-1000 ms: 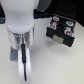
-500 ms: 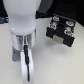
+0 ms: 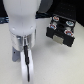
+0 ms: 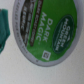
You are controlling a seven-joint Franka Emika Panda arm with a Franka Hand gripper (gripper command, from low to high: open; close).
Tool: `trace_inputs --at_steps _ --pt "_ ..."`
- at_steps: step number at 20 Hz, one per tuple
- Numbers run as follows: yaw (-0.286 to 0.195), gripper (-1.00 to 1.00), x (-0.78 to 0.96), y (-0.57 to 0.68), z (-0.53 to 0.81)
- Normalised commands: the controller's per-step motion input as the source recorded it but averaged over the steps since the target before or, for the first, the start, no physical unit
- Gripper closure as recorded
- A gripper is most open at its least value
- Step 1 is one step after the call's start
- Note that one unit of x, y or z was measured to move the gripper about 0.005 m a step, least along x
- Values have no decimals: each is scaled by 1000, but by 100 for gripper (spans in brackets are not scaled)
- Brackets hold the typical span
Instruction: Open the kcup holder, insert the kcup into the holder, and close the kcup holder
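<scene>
The kcup (image 4: pixel 44 27) fills most of the wrist view, its green top printed with white lettering and ringed by a white rim, lying on a pale surface. In the exterior view the pod is hidden behind my arm. The kcup holder (image 3: pixel 61 29) is a black box with round coloured marks on top and a pale patch on its front, standing at the exterior view's right, apart from the arm. My gripper (image 3: pixel 25 59) hangs low at the exterior view's left, under the white arm. Its fingers do not show clearly, so its state is unclear.
A teal thing (image 4: pixel 4 27) lies right beside the pod in the wrist view; what it is does not show. The pale tabletop (image 3: pixel 55 62) runs between the arm and the black box.
The arm seems to have sunk slightly lower at the exterior view's left. The black box has not moved.
</scene>
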Motion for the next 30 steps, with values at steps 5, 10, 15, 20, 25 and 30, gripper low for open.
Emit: trace_inputs --at_steps 5,10,15,20,25,30 --pt "-12 100 67 -1 36" --pt "-19 100 61 96 226" --pt "-11 100 38 319 648" --pt "11 100 16 453 817" --pt "65 100 16 490 803" --pt "81 100 3 480 735"
